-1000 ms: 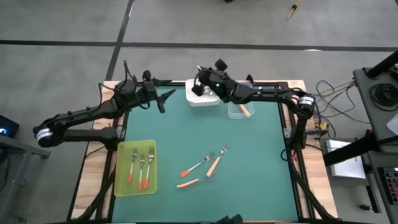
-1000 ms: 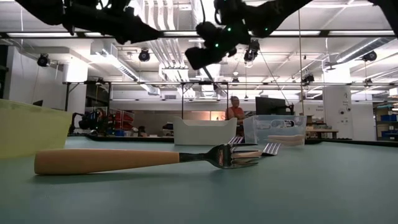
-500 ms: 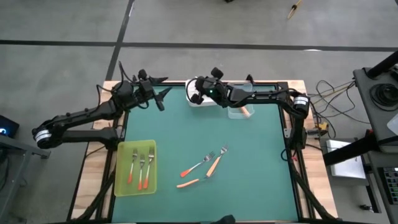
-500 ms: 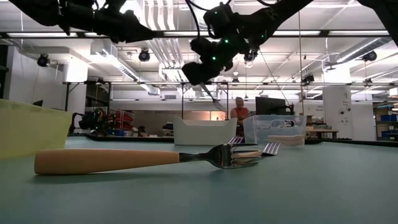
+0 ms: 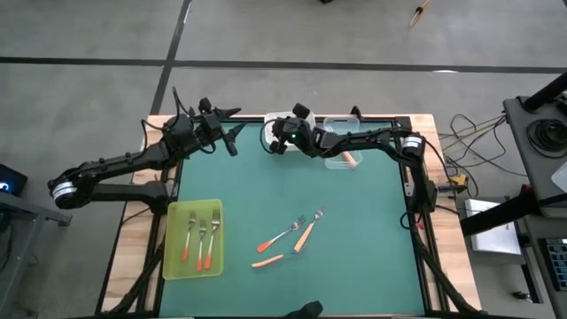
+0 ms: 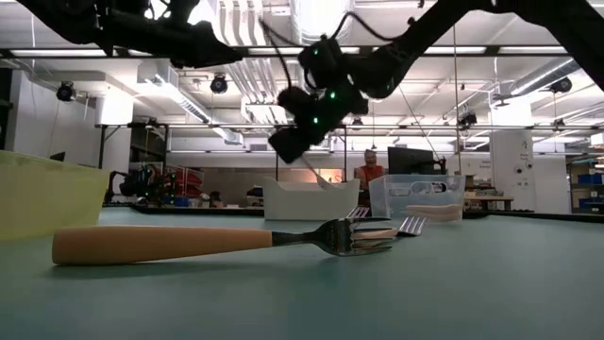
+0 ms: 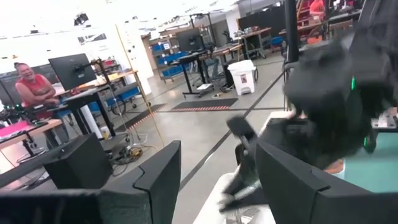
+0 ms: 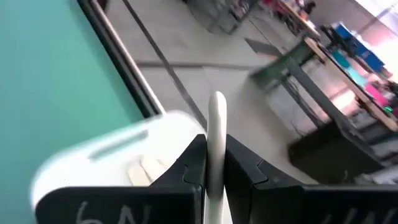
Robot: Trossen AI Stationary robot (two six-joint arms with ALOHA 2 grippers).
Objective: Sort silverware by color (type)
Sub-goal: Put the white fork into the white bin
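My right gripper [image 5: 283,139] hovers over the white tray [image 5: 271,133] at the table's far edge, shut on a white-handled fork [image 8: 216,124]. My left gripper [image 5: 232,135] waits open and empty above the far left corner. Three red-orange forks [image 5: 202,239] lie in the yellow-green tray [image 5: 174,257] at the near left. Three more forks lie flat on the green mat: a red-orange one [image 5: 282,237], a light orange one [image 5: 306,234] and another [image 5: 266,261]. An orange-handled fork [image 5: 348,159] lies in the clear tray [image 5: 337,161]. My right gripper pinches the fork's white handle [image 8: 216,163] between its two fingers. The handle's rounded free end [image 8: 216,102] sticks out past the fingertips. In the low view the fork's thin other end [image 6: 321,177] slants down from the gripper. The fork is lifted clear above the white tray [image 8: 118,162].
The white tray [image 6: 311,200] and the clear tray [image 6: 420,196] stand side by side at the far edge. The light orange fork [image 6: 160,244] lies closest to the low camera. Bare mat spreads across the middle of the table. People stand in the room beyond.
My right gripper has come down toward the white tray, shifting slightly toward the table's left, still shut on the white-handled fork, which has gone with it. My left gripper has stayed in place.
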